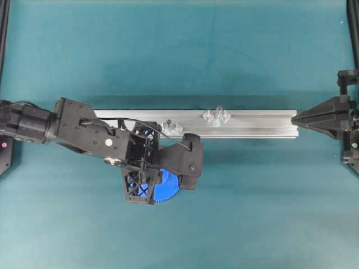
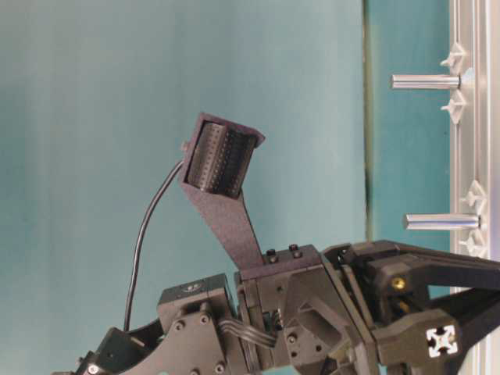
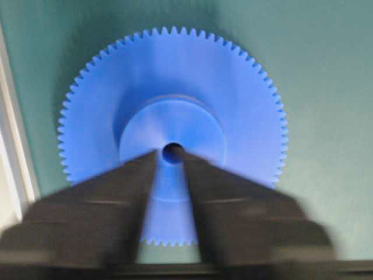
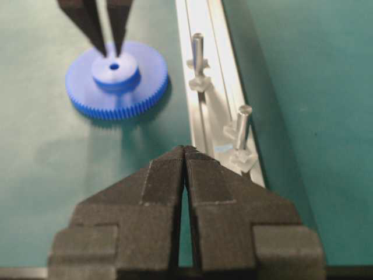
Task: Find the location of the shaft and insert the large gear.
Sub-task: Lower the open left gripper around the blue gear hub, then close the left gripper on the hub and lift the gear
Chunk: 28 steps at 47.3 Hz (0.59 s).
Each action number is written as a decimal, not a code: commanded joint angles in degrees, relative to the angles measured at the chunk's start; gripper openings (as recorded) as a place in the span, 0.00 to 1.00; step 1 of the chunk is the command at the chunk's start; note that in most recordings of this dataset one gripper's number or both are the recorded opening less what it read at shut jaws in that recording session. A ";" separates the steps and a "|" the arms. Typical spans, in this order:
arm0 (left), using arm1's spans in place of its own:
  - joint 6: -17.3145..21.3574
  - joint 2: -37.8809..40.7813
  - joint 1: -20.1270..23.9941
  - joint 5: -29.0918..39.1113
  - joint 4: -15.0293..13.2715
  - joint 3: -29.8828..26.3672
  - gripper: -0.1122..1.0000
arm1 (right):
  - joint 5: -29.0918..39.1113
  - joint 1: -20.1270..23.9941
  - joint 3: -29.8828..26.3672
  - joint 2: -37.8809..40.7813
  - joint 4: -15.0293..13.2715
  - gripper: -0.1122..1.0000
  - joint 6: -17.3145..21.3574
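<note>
From my station the biggest thing is the teal table [image 1: 224, 56], and across it lies the silver rail [image 1: 258, 123], reaching from beside the left arm to the tip of the right gripper [image 1: 295, 119]. That right gripper sits parked at the rail's end, its fingertips pressed together with nothing between them (the right wrist view shows the tips meeting).

The left gripper [image 4: 111, 49] hangs over the large gear [image 4: 116, 79], fingers pointing down at the raised hub. Its tips stand a narrow gap apart, one on each side of the centre hole, resting on or just above the hub; I cannot tell if they touch, and they hold nothing. The gear lies flat on the table directly below that gripper, just beside the rail.

Two metal pegs stand upright on the rail. The shaft [image 1: 218, 115], with the wider feet, is the one farther from the left gripper; the shorter peg [image 1: 170, 126] is nearer it.
</note>
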 commanded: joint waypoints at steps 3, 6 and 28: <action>0.18 -0.97 -0.88 -0.79 0.18 -1.14 0.58 | -0.26 -0.26 -0.53 0.26 0.00 0.12 0.53; -0.18 -0.97 -0.88 -0.79 0.18 -1.32 0.74 | -0.26 -0.18 -0.70 0.26 0.00 0.12 0.53; -0.35 0.53 -0.88 -0.70 0.18 -1.76 0.94 | -0.26 -0.44 -0.26 -0.62 0.00 0.13 0.53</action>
